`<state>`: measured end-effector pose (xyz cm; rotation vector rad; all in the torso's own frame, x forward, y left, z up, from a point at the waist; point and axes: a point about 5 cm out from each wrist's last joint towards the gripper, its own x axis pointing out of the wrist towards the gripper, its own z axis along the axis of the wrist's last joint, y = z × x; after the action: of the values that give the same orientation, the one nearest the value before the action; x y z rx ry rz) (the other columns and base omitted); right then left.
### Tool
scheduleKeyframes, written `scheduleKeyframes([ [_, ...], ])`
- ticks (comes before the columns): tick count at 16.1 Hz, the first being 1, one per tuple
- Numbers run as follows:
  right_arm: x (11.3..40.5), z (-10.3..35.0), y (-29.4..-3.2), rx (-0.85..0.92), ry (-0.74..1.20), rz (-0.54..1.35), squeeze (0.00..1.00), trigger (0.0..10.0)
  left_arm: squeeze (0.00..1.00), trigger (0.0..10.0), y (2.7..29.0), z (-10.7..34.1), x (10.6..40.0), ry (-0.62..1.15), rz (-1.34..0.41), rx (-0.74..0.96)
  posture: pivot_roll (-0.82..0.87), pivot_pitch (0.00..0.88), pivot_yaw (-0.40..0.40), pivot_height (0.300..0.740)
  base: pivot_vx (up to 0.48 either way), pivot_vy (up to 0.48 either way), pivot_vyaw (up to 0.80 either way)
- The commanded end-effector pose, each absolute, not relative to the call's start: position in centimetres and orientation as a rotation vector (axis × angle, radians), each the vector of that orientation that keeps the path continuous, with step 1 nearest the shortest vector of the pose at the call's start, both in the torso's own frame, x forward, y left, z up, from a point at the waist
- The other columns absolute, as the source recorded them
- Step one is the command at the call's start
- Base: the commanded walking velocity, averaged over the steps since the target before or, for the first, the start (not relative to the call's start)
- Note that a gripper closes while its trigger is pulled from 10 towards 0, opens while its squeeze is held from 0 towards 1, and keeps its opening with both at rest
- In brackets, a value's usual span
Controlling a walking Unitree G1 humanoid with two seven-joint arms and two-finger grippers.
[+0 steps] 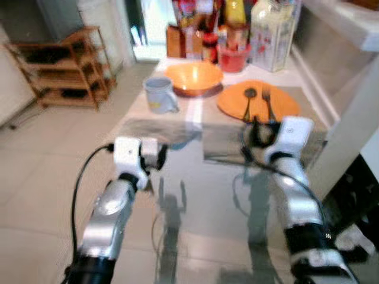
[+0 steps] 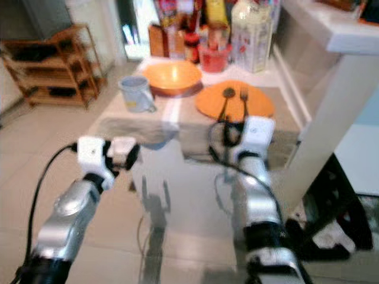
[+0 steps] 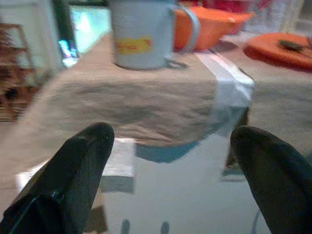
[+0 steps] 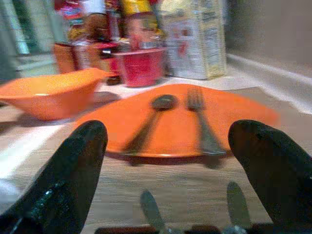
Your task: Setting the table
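Observation:
An orange plate [image 1: 284, 105] lies on a beige cloth at the far right of the table, with a dark spoon [image 4: 163, 102] and fork [image 4: 197, 105] resting side by side on it. To its left sit an orange bowl [image 1: 193, 77] and a grey-blue mug [image 1: 160, 94]. My right gripper [image 4: 168, 141] is open just short of the plate's near rim, pointing at the cutlery. My left gripper [image 3: 170, 146] is open in front of the table, short of the cloth edge, facing the mug [image 3: 141, 34]. Nothing is held.
The front of the table is a white upright panel. Bottles, a red tub [image 1: 233, 58] and a large jar [image 1: 273, 35] crowd the back of the table. A white counter post [image 1: 355, 124] stands close on the right; a wooden shelf [image 1: 65, 68] stands far left.

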<state>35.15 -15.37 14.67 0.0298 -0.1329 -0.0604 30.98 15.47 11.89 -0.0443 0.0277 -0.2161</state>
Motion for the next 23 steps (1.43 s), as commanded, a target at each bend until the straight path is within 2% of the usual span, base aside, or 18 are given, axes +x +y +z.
scheduleKeyframes([
  [1,35.5,15.5,-16.0,0.021,-0.156,-0.072,0.00,10.0,0.00,10.0,15.0,12.5,31.1,-0.001,-0.236,-0.040,-0.09,0.000,0.061,0.740,0.247,-0.409,0.00],
  [6,36.0,16.3,-15.7,0.015,-0.176,-0.050,0.00,10.0,0.00,10.0,15.3,12.3,31.2,0.011,-0.207,-0.029,-0.08,0.000,0.062,0.740,0.276,-0.388,0.00],
  [10,35.9,16.0,-14.8,0.030,-0.153,0.011,0.00,10.0,0.00,10.0,17.0,12.0,31.2,0.038,-0.139,0.014,-0.08,0.000,0.057,0.740,0.000,0.000,0.00],
  [13,36.1,19.0,-14.9,0.013,-0.210,0.008,0.00,10.0,0.00,10.0,17.9,17.4,32.4,-0.042,-0.088,-0.025,-0.08,0.000,0.059,0.740,0.000,0.000,0.00],
  [14,36.2,19.2,-15.0,0.013,-0.212,0.010,0.00,10.0,0.00,10.0,18.1,18.0,32.6,-0.047,-0.087,-0.032,-0.08,0.000,0.060,0.740,0.000,0.000,0.00],
  [16,36.9,20.6,-15.3,-0.005,-0.224,0.025,0.00,10.0,0.00,10.0,19.6,21.4,34.1,-0.103,-0.103,0.028,-0.08,0.000,0.062,0.740,0.000,0.000,0.00],
  [23,36.4,18.6,-14.5,0.012,-0.155,0.032,0.00,10.0,0.00,10.0,17.2,21.0,33.7,-0.067,-0.226,0.014,-0.08,0.000,0.073,0.740,0.054,0.000,0.00],
])
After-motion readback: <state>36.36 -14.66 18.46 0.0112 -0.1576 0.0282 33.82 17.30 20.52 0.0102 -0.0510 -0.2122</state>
